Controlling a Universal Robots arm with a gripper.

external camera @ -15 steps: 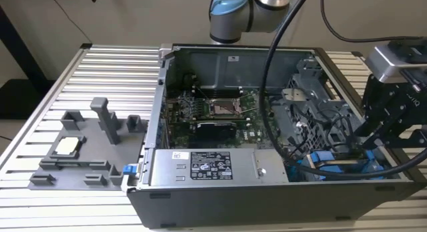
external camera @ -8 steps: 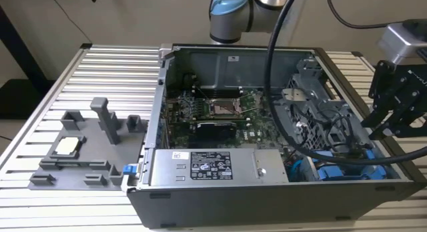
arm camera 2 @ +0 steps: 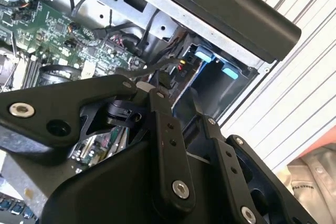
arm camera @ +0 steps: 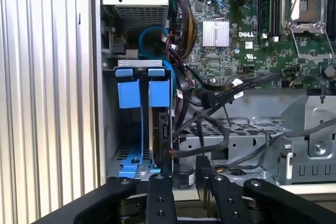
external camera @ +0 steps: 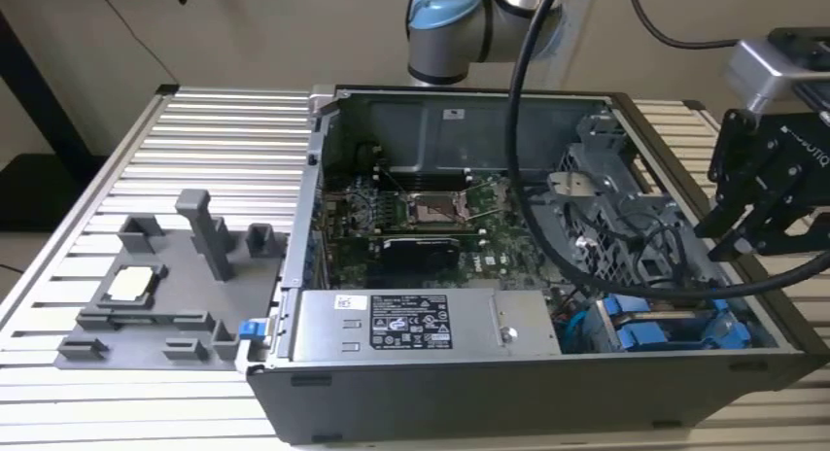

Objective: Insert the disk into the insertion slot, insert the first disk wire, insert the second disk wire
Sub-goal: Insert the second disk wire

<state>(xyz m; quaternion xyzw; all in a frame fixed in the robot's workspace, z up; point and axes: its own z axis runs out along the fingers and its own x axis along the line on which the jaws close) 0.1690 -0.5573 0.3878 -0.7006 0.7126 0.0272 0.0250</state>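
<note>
A: Okay, quick, left to right. What's on the exterior view's left?
B: A grey fixture tray (external camera: 155, 317) on the slatted table (external camera: 221, 130), with a small square chip (external camera: 134, 284) parked in it. None of it is task stuff.
A: Middle?
B: An open computer case (external camera: 519, 393), lying open side up, I'd guess so the arm can reach in from above. A grey box with a sticker (external camera: 415, 325) runs along the near wall, and the green board (external camera: 434, 210) is behind it.
A: The disk?
B: In the first wrist view the disk (arm camera: 157, 135) stands on edge inside the insertion slot (arm camera: 123, 153), blue carrier tabs showing. It looks seated, so I read step one as done. The label faces away, so I can't see it.
A: Wires?
B: Black wires (arm camera: 210, 124) loop just beside the slot, and one end lies near the disk's edge. I can't tell whether it's plugged in.
A: Gripper?
B: The gripper (external camera: 745, 242) hangs over the case's wall on the exterior view's right, near the slot. I'd judge it's there for the wire work. The fingers (arm camera: 160, 198) are slightly parted with nothing between them. The frame edge cuts off its far side.
</note>
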